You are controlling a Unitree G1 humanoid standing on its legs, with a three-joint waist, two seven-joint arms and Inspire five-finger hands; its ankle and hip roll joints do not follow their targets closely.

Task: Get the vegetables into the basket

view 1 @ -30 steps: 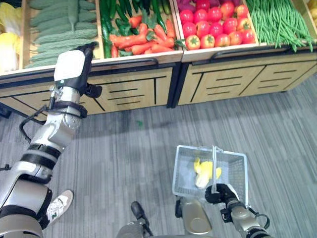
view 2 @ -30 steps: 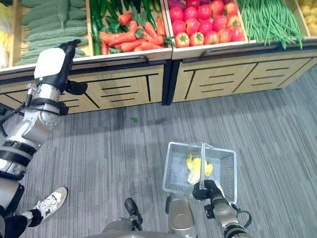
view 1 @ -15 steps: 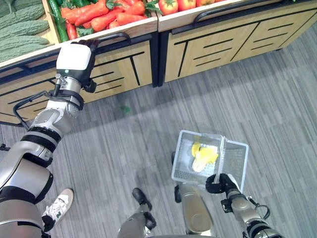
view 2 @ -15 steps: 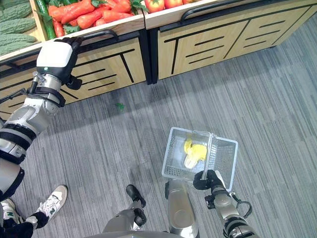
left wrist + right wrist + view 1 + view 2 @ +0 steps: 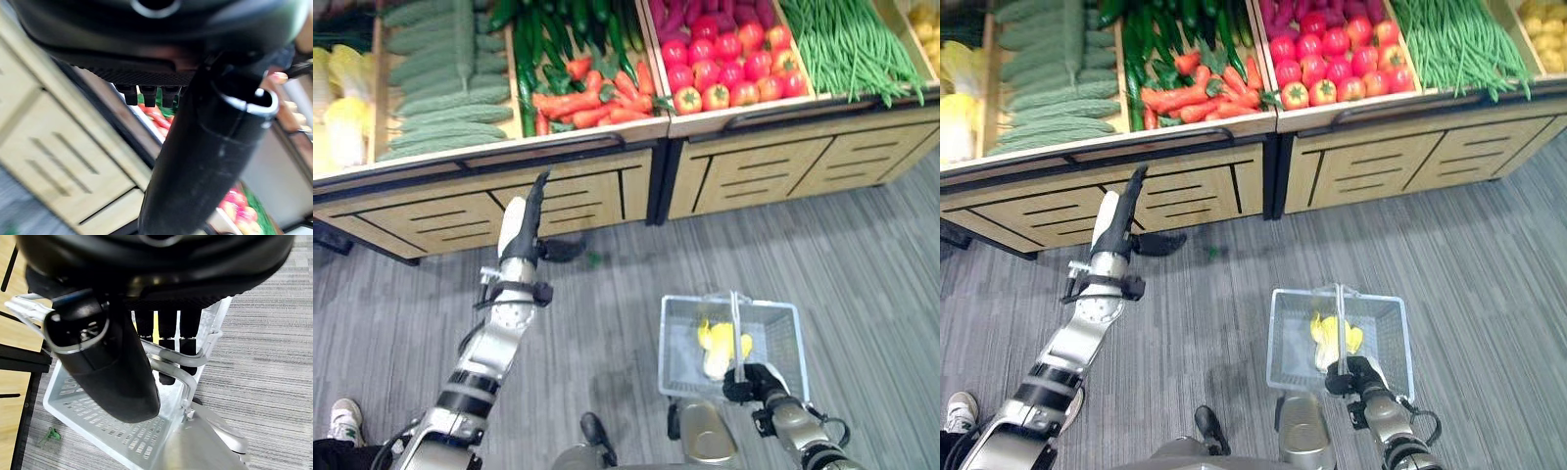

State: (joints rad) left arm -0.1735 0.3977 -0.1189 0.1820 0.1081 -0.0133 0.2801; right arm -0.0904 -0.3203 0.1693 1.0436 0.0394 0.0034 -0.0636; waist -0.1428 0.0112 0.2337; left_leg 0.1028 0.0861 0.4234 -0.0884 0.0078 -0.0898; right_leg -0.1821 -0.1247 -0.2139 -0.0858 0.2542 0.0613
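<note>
A plastic basket [image 5: 773,305] hangs low over the floor with a yellow leafy vegetable [image 5: 717,343] inside. My right hand [image 5: 756,380] is shut on the basket handle [image 5: 166,367], fingers curled over it. My left hand [image 5: 517,230] is raised in front of the wooden stand's drawer fronts, open, with straight fingers pointing up at the stand's rim and holding nothing. On the stand above it lie carrots and red peppers [image 5: 592,93], dark green cucumbers [image 5: 558,29] and bitter gourds [image 5: 440,98].
Further bins hold tomatoes [image 5: 734,69], green beans [image 5: 847,44] and yellow cabbage [image 5: 337,108]. Black rails run along the stand's front edge [image 5: 558,147]. A green scrap [image 5: 595,258] lies on the grey floor. A person's white shoe [image 5: 344,419] shows at the lower left.
The camera has swung, bringing more of the bins back into view. My left hand has left the stand's rim and now sits lower, before the drawers. The right hand still holds the basket.
</note>
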